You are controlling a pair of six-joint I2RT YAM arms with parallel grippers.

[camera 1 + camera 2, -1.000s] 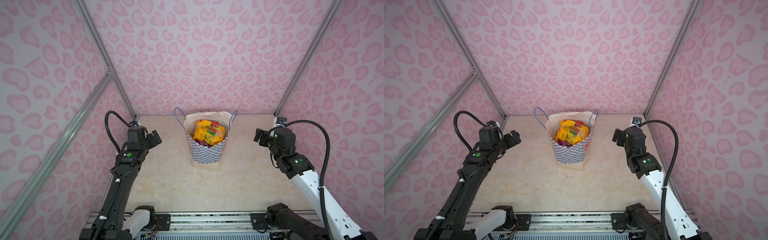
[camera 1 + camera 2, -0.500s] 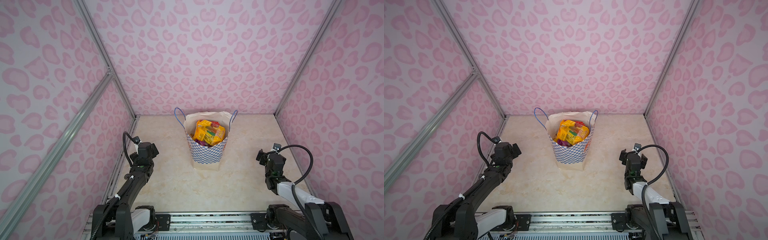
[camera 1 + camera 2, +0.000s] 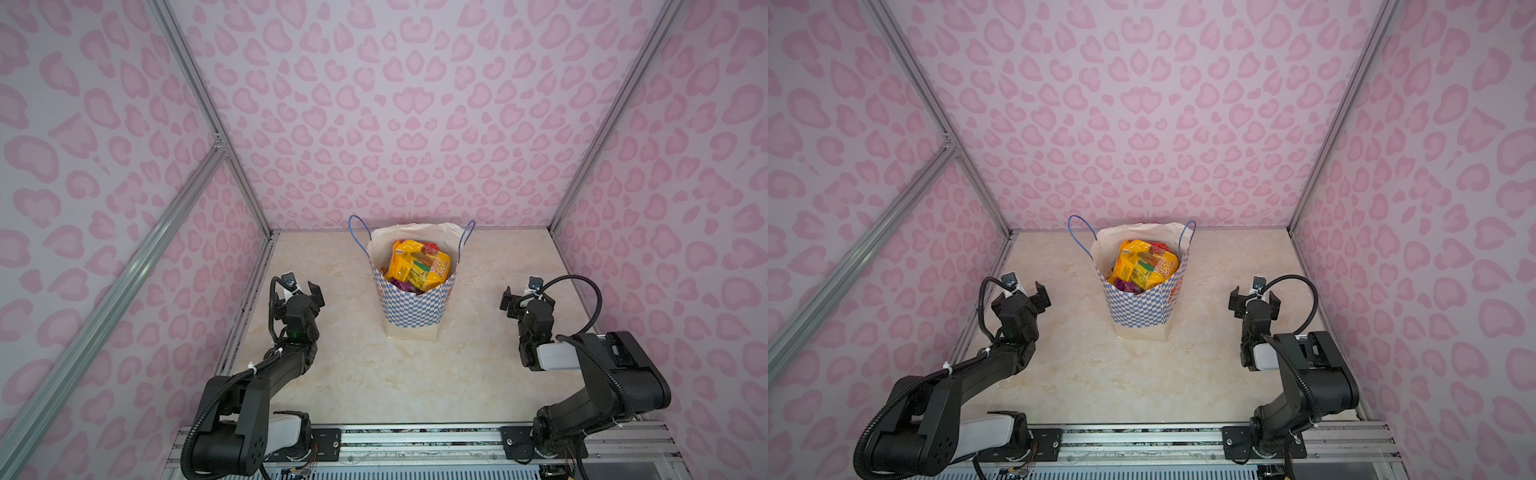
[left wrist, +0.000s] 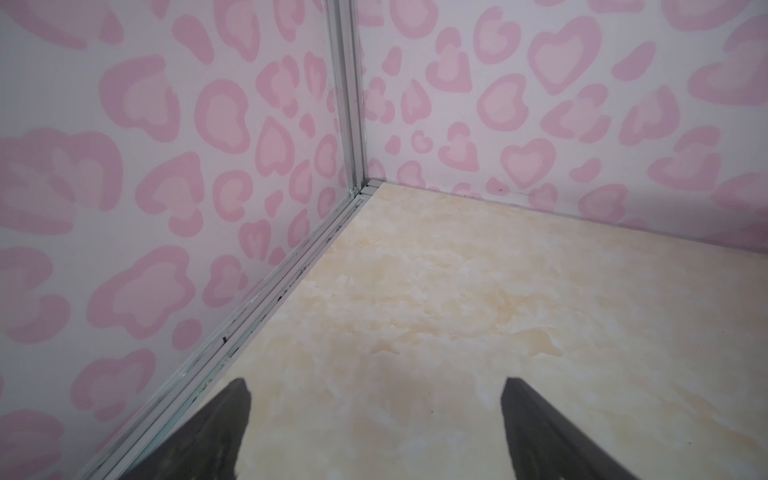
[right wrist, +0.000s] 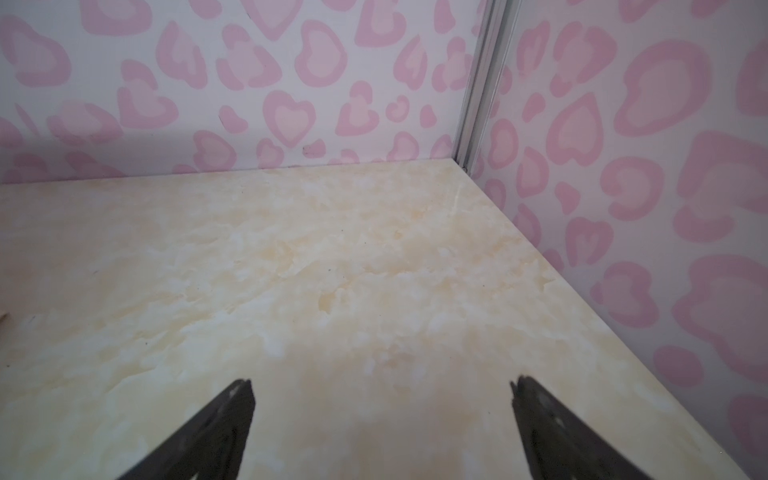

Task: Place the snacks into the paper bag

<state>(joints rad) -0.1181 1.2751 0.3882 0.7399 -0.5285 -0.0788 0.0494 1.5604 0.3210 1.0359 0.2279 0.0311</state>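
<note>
Holding the snacks point(image 3: 417, 266), the paper bag point(image 3: 411, 311) stands filled — left gripper point(image 4: 376, 380) and right gripper point(image 5: 381, 379) released, empty; no packets on the table point(image 3: 374, 374).

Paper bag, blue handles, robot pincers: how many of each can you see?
paper bag: 1
blue handles: 2
pincers: 2, the left pincer and the right pincer, both open
Total: 5
The snacks in the bag overlap too much to count.
</note>
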